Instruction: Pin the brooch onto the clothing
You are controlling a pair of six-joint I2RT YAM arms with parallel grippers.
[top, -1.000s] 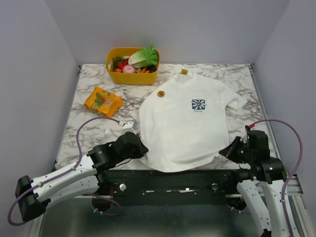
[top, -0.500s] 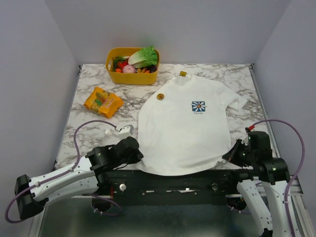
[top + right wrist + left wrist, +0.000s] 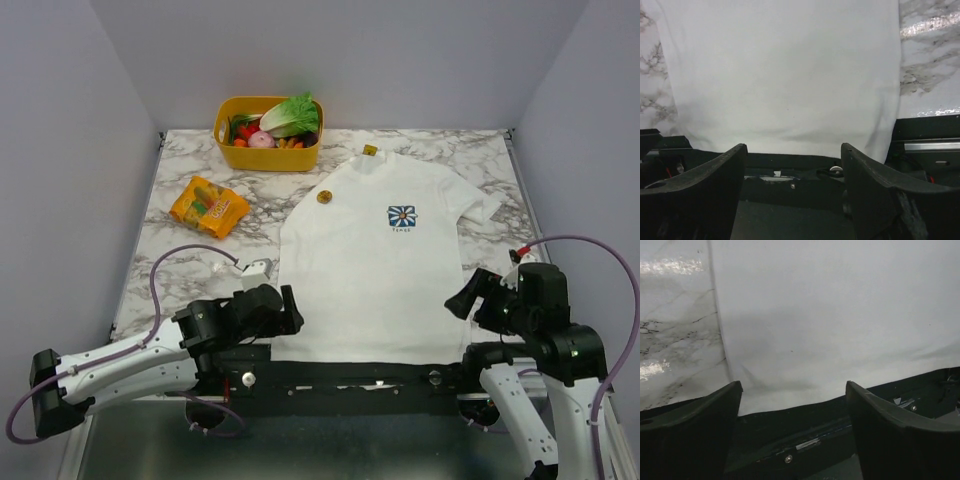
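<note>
Marble tabletop (image 3: 180, 270) between grey walls, and the white T-shirt (image 3: 370, 270) lies flat right of centre, its hem draped over the near edge. The gold brooch (image 3: 323, 197) sits on the shirt's left shoulder, toward the far edge. The left gripper (image 3: 792, 430) is spread wide and holds nothing. The right gripper (image 3: 792, 185) is the same, each at a hem corner. A yellow basket (image 3: 230, 150) stands at the far edge.

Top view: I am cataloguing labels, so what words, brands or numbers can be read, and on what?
Chest print on the T-shirt: small letters below it, too small to read.
Orange snack packet: printing too blurred to read.
Yellow collar tag: nothing legible.
Both wrist views: no text.
</note>
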